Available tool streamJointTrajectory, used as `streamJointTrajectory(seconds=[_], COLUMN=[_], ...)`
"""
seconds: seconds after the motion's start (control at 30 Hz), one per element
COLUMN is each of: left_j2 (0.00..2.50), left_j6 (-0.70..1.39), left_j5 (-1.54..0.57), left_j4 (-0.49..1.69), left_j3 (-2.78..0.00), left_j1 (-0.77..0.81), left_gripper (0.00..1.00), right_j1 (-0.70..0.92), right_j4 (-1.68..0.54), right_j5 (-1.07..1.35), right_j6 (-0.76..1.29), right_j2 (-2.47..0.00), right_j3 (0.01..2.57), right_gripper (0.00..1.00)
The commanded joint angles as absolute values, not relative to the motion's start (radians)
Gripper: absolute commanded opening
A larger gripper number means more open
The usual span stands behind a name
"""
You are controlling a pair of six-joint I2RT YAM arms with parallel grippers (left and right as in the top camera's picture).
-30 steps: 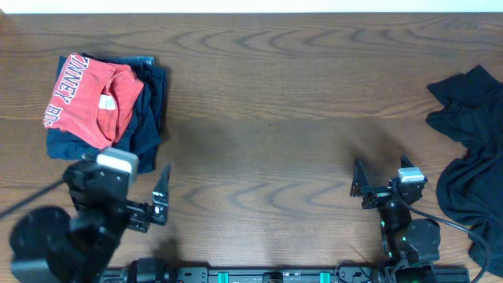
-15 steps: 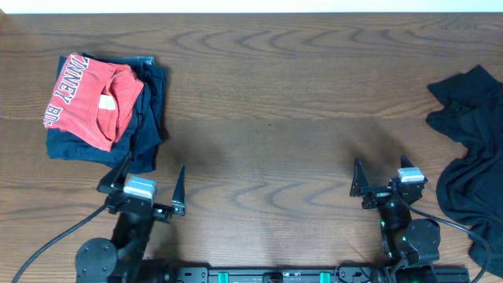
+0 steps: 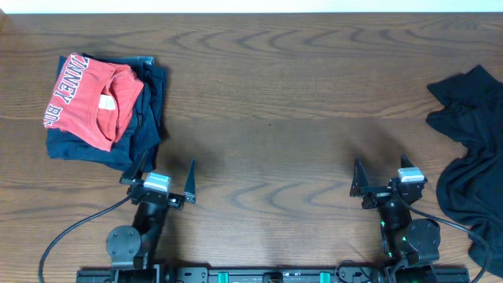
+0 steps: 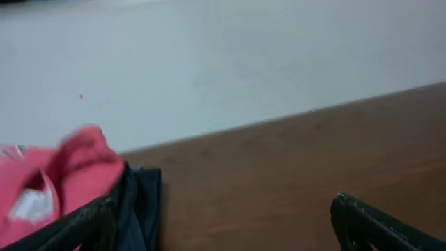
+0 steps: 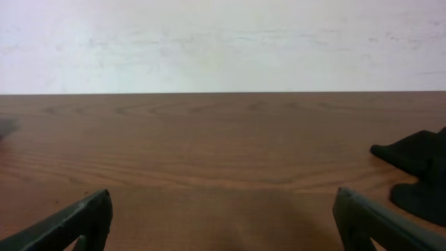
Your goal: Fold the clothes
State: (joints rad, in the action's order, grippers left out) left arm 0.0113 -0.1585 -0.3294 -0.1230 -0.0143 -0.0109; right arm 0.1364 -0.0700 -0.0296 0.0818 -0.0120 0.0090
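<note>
A folded red shirt (image 3: 88, 98) lies on a folded dark navy garment (image 3: 145, 118) at the table's far left; both show at the left edge of the left wrist view, the shirt (image 4: 63, 174) and the navy garment (image 4: 139, 202). A crumpled black garment (image 3: 471, 149) lies unfolded at the right edge and shows in the right wrist view (image 5: 418, 167). My left gripper (image 3: 161, 177) is open and empty near the front edge, just below the pile; its fingers show in its wrist view (image 4: 223, 219). My right gripper (image 3: 379, 179) is open and empty at the front right (image 5: 223, 216).
The wooden table (image 3: 267, 102) stretches between the two piles. A white wall (image 5: 223, 42) stands behind the far edge. Cables run from both grippers back toward the front edge.
My left arm has swung right and moved lower at the front edge, its gripper now pointing up the table. The right arm and the clothes have not moved.
</note>
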Motion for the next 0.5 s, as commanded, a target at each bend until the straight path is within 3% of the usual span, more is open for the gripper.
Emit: streamJointTrajectory(seconds=[0.0,0.47], left_j2=[0.002,0.007], left_j6=[-0.152,-0.152], left_j5=[-0.327,-0.327], left_j4=[-0.101,0.044], left_j3=[-0.004,-0.004], left_j1=[-0.001,0.001], left_gripper=[0.98,0.98], right_j1=[0.125,0.125], right_j4=[-0.071,-0.071], right_j5=[-0.025,-0.025], right_j6=[0.066,0.065], right_j2=[-0.006,-0.008], right_j3=[0.005,0.006], right_gripper=[0.99,0.99])
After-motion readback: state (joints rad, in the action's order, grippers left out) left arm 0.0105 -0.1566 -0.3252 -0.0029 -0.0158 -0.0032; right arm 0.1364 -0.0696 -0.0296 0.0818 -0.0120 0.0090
